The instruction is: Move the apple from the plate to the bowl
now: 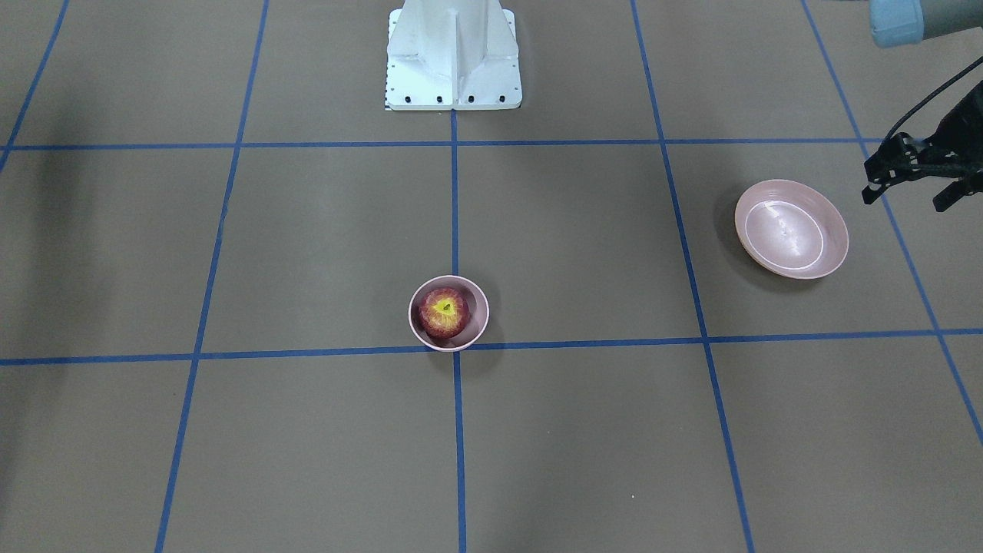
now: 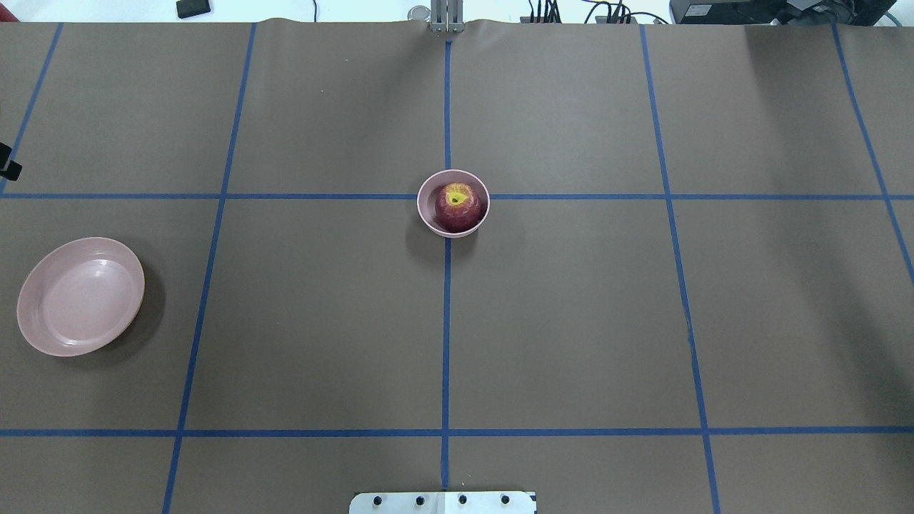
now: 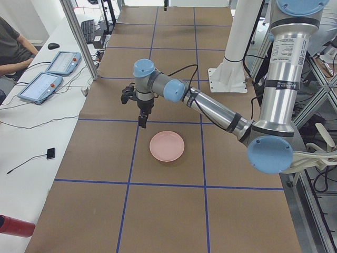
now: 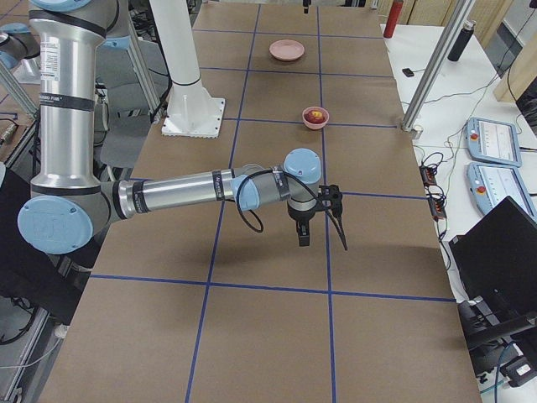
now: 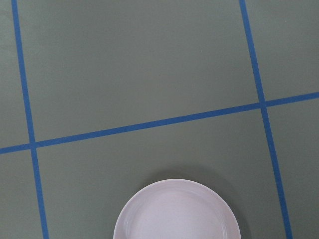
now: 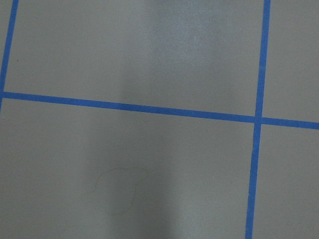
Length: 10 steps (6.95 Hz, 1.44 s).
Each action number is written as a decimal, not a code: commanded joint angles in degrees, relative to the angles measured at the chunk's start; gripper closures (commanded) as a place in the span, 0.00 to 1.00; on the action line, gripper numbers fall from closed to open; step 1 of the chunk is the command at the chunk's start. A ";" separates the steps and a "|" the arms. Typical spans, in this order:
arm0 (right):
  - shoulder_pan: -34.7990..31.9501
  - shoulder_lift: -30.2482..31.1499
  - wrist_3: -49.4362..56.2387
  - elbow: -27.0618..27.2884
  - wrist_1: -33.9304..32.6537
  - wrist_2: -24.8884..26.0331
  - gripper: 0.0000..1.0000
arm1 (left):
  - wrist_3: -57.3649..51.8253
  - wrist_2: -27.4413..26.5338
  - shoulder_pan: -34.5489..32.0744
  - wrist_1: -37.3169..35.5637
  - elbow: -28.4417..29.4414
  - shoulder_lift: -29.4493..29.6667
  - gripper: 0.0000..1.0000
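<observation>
The dark red apple [image 1: 443,311] sits inside the small pink bowl [image 1: 478,295] at the table's middle; both also show in the overhead view, the apple [image 2: 457,207] in the bowl [image 2: 423,203]. The wide pink plate [image 1: 791,229] is empty on my left side [image 2: 80,296]; its far rim shows in the left wrist view [image 5: 177,214]. My left gripper [image 1: 908,197] hangs open and empty just beyond the plate, above the table [image 3: 134,110]. My right gripper [image 4: 323,228] shows only in the exterior right view, far from the bowl; it is open.
The white robot base [image 1: 453,54] stands at the table's robot-side edge. Blue tape lines [image 2: 446,321] grid the brown table. A person and control tablets [image 3: 55,63] sit at a side desk, with a red bottle [image 3: 13,225] near its corner.
</observation>
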<state>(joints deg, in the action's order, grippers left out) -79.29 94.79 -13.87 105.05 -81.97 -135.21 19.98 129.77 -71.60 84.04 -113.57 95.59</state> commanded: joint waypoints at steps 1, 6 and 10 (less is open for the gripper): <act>1.24 -0.13 -0.55 0.85 -0.03 -0.31 0.00 | 0.76 0.31 -0.03 0.07 0.19 -0.05 0.02; 2.12 0.04 -0.90 1.91 -0.21 -1.63 0.00 | 1.02 0.40 -0.12 0.07 -1.74 -1.89 0.02; 2.48 0.22 -1.43 2.00 -0.03 -1.81 0.00 | 0.85 0.40 0.15 0.51 -1.66 -1.72 0.02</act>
<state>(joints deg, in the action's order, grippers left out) -76.83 94.95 -15.27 107.00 -82.06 -136.96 20.85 130.19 -71.44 84.58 -115.27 93.98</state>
